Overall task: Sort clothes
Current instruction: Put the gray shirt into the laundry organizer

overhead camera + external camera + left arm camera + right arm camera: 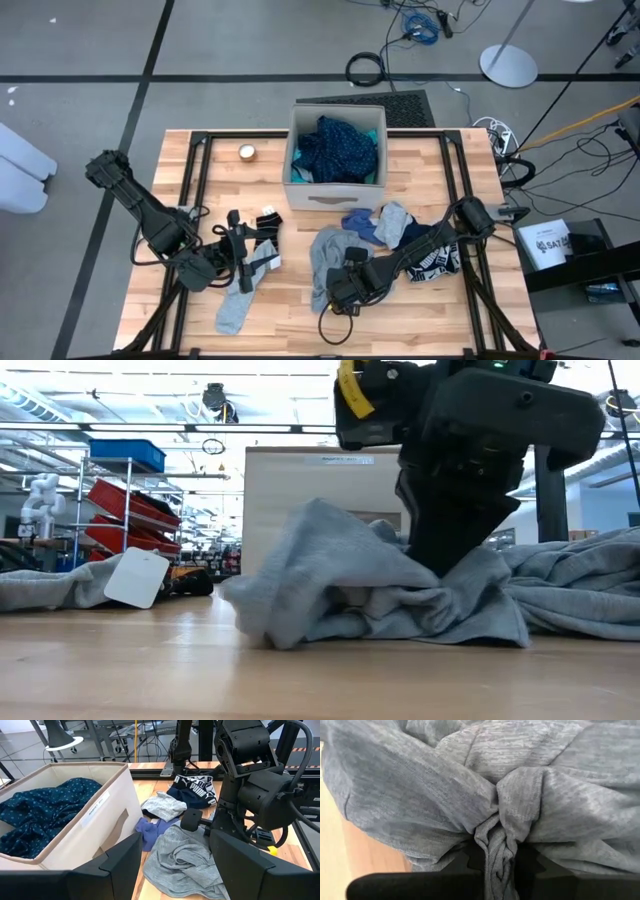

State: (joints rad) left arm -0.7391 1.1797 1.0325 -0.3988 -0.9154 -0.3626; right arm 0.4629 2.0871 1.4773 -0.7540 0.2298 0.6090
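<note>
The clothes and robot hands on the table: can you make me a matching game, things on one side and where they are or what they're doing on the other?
Things:
1. navy dotted garment
2. grey shirt
3. left hand
4. right hand

Places or states:
A. open, over the socks
B. inside the beige box
C. shut on grey fabric
D. bunched on the wooden table, in front of the box

Pairs: 1-B, 2-D, 3-A, 4-C

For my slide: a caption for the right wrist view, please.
Right gripper shut on bunched grey garment above the wooden table.
</note>
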